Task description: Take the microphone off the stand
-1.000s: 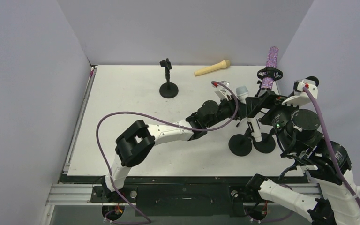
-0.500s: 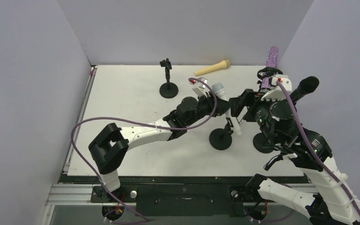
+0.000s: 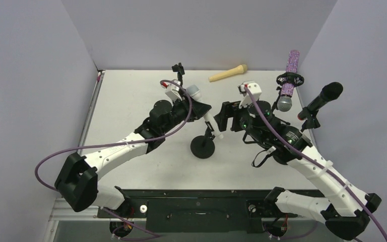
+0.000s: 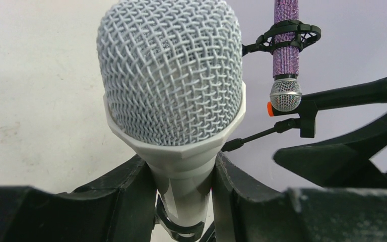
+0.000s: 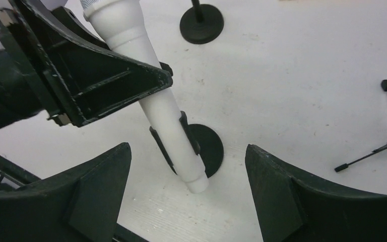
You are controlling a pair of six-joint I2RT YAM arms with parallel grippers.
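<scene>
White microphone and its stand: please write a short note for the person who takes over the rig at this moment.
Left gripper: jaws shut on the white microphone, just below its head.
Right gripper: jaws open, still short of the clip, touching nothing.
White microphone: tilted, with its lower handle in the clip of the stand, near the middle of the table.
Done: the microphone is gripped.
Left: probably hold the stand with the right gripper, then pull the microphone out of the clip.
</scene>
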